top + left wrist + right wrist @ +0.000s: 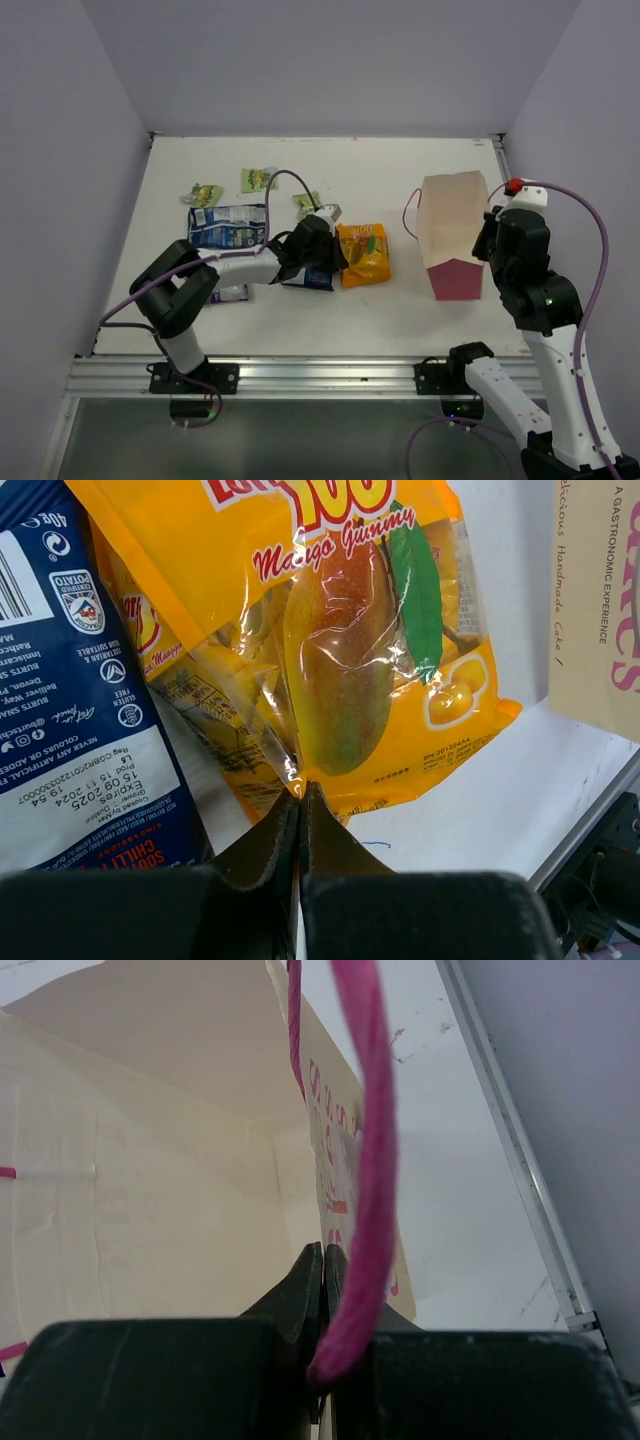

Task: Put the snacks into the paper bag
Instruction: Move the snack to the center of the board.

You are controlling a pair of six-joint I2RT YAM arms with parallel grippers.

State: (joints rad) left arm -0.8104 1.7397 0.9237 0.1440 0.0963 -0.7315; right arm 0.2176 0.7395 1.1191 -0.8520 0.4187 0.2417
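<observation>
I'm pinching the mango gummy packet (340, 660) with the left gripper (300, 800); paper bag (455, 235) is sitting frame-right, right gripper (322, 1260) clamping its rim.

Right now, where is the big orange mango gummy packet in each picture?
Top external: the large orange flat plastic packet lies in the middle, just right of the left gripper.
Left wrist: it fills the upper middle.
Right wrist: not in it.
Shared landmark: the cream paper bag with pink handles.
</observation>
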